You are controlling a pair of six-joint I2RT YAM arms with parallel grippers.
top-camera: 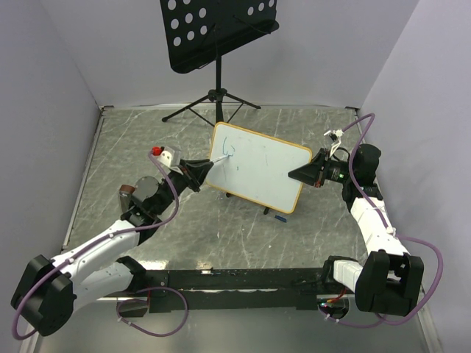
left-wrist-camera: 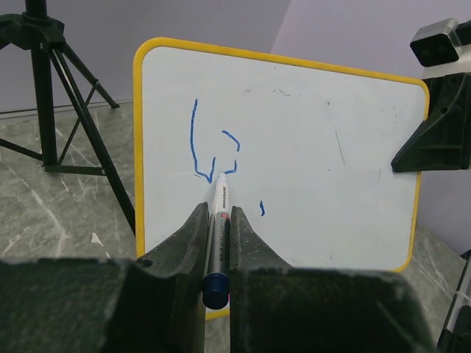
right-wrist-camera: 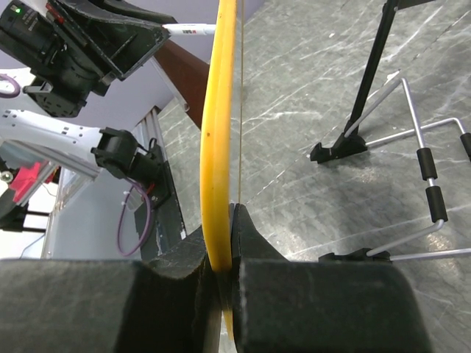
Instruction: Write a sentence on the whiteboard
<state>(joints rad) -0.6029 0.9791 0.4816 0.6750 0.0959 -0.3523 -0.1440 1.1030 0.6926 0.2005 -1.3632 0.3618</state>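
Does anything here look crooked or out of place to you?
Yes: the yellow-framed white board sits skewed across the grey table, held by the right tool pinching its edge, and a small blue piece, perhaps a cap, lies loose by its lower corner.

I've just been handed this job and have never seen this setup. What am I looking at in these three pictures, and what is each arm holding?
These are two robot arms bolted at the near edge of a grey marbled table. The overhead picture looks down from behind them. The other two pictures come from a camera on each wrist, so the black wedges at the bottom are that arm's own fingers. The left gripper is shut on a marker, with its tip at the whiteboard, where a few blue strokes are drawn. The right gripper is shut on the board's yellow edge, holding it. A black music stand stands at the back.
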